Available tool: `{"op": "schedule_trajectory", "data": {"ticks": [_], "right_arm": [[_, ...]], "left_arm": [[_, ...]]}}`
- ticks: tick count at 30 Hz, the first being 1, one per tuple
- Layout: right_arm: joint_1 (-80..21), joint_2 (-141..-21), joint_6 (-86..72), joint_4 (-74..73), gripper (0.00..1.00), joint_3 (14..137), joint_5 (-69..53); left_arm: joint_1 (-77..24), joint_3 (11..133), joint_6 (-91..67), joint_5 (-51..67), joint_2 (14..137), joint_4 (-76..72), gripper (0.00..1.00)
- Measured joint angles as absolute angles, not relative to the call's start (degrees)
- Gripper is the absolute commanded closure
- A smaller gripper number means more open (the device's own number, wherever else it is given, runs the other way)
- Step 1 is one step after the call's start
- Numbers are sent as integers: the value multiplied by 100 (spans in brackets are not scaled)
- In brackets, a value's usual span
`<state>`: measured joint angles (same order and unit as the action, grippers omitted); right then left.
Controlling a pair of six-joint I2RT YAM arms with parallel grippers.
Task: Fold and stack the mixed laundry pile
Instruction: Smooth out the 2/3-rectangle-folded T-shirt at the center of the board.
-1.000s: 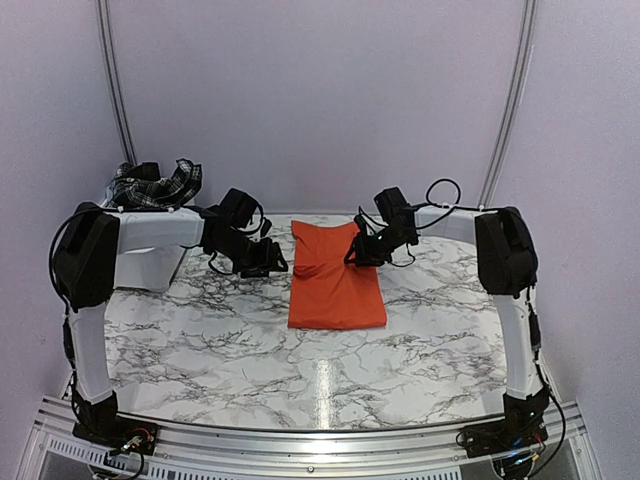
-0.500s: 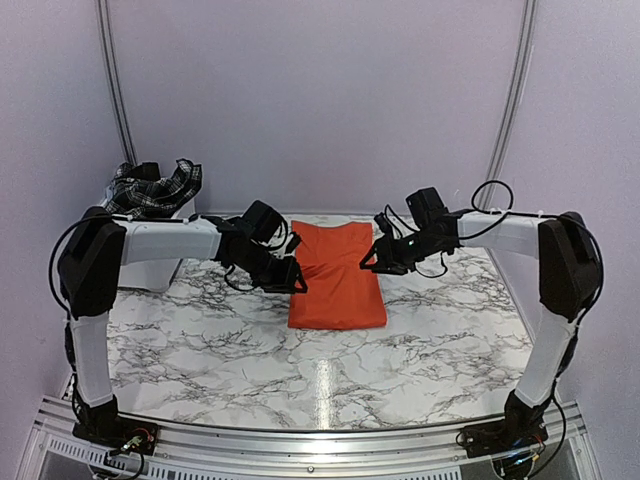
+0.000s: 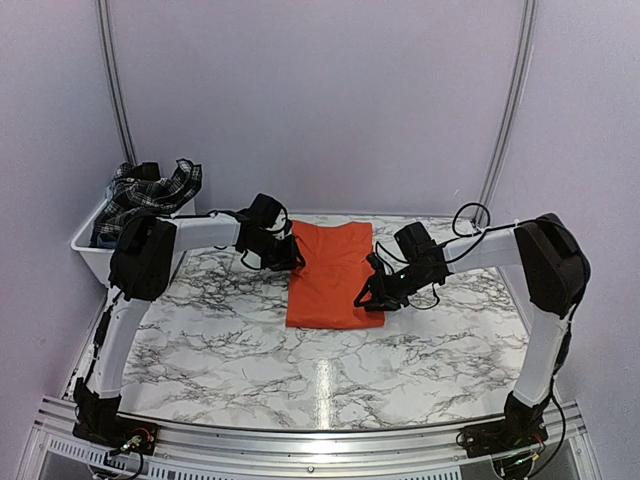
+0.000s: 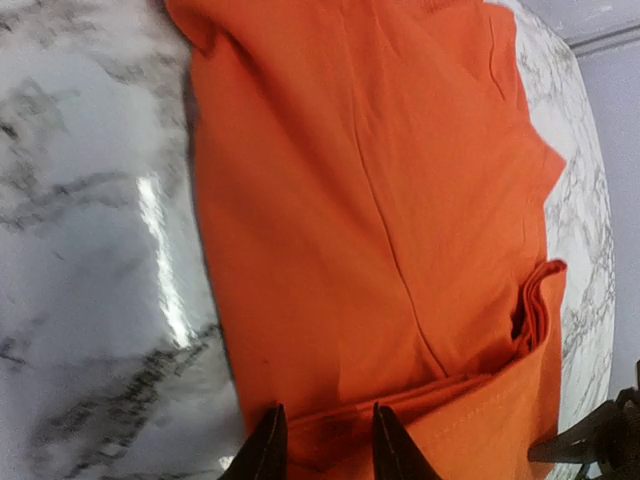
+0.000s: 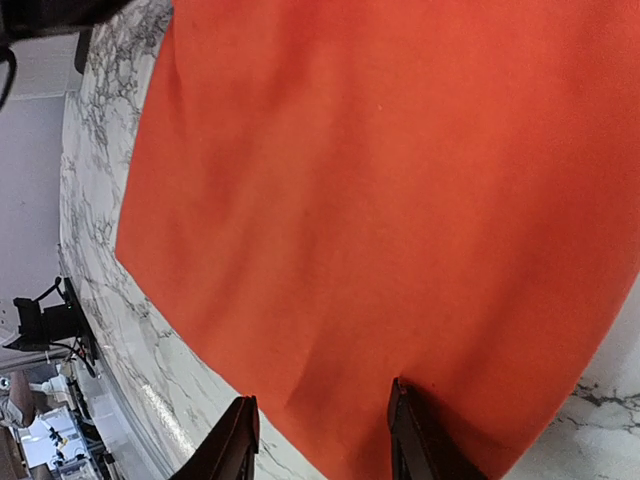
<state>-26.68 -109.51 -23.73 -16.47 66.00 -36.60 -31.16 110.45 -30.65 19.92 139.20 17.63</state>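
Note:
The orange T-shirt (image 3: 330, 275) lies folded into a flat rectangle on the marble table. In the left wrist view the T-shirt (image 4: 370, 200) shows a folded hem layer near my fingertips. My left gripper (image 3: 291, 257) rests at its left edge, and there my left gripper (image 4: 325, 445) has its jaws partly open astride that fold edge. My right gripper (image 3: 367, 298) is low at the near right corner. Seen from its own wrist, the right gripper (image 5: 322, 392) is open, one tip over the cloth (image 5: 380, 180), the other at its edge. A black-and-white plaid piece (image 3: 150, 188) is heaped in the bin.
The white plastic bin (image 3: 88, 249) stands at the far left edge of the table, beside the left arm. Bare marble tabletop (image 3: 320, 370) stretches in front of the shirt. Metal frame posts (image 3: 505, 110) run up the back wall.
Both arms swung in over the shirt: the left to its left edge with narrowing jaws, the right down to the near right corner. A raised fold still shows in the cloth.

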Motion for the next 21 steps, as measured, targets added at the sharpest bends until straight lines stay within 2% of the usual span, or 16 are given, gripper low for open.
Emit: {"op": "schedule_trajectory", "data": {"ticks": [4, 8, 10, 13, 17, 21], "right_arm": [[-2668, -10993, -2381, -1605, 61, 6361, -3667], [-2668, -10956, -2366, -1505, 60, 6272, -3701], [-2668, -10864, -2359, -1549, 59, 6228, -3699], [-2668, -10512, -2381, -1734, 58, 6154, -3695], [-2611, -9802, -2381, -1929, 57, 6156, -3660], [-2473, -9636, -2377, -2003, 55, 6062, -3522]], "left_arm": [[-2834, 11472, -3155, 1813, 13946, 1780, 58], [-2609, 11424, -3168, 1730, 13723, 1697, 57], [-2547, 11010, -3148, 1752, 13382, 1680, 57], [-2611, 9760, -3033, 1769, 12427, 1671, 57], [-2956, 8189, -2941, 1806, 11181, 1662, 57], [-3365, 6971, -2995, 1857, 10492, 1509, 56]]}}
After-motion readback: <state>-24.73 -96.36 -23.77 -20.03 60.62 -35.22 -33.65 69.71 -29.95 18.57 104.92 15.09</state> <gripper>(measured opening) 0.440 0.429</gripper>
